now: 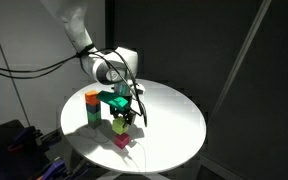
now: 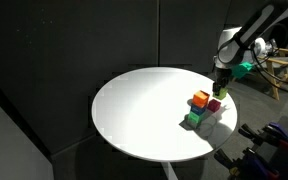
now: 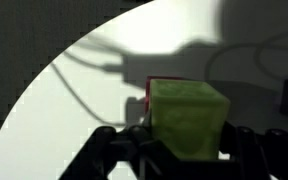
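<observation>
My gripper (image 3: 184,142) is shut on a yellow-green cube (image 3: 187,118), which fills the middle of the wrist view between the two dark fingers (image 3: 112,148). In an exterior view the gripper (image 1: 120,118) holds this cube (image 1: 119,126) just above a magenta cube (image 1: 122,141) that lies on the round white table (image 1: 174,120). A red edge of that lower cube (image 3: 149,96) shows behind the held one. Beside them an orange cube (image 1: 91,97) stands stacked on a blue cube, which sits on a green cube (image 1: 92,114). The stack's orange cube (image 2: 200,99) and the gripper (image 2: 221,90) also show from the far side.
The table (image 2: 134,110) is bare away from the cubes, which sit close to one edge. Grey and dark panels stand behind it. Cables hang from the arm (image 1: 79,35) near the stack. A wooden frame (image 2: 279,70) stands beyond the table.
</observation>
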You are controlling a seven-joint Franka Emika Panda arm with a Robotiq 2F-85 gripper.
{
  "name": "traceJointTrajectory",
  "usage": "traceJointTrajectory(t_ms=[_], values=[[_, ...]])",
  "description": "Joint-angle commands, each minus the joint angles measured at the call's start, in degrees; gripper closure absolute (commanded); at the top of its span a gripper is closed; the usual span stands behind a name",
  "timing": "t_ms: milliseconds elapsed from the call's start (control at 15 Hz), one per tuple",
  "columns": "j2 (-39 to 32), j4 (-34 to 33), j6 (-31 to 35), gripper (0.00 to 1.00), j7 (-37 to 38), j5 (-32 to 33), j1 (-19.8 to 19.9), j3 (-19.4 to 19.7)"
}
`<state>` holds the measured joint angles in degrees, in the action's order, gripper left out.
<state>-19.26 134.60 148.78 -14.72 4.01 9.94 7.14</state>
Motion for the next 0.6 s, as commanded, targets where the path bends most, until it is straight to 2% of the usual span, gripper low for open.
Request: traceJointTrajectory(t_ms=[0,533], values=[[0.9,1.0,0.9,0.75,1.7,1.1,-0.8,-0.1],[0.7,1.4,0.9,0.75,5.0,1.2,-2.9,-0.1]])
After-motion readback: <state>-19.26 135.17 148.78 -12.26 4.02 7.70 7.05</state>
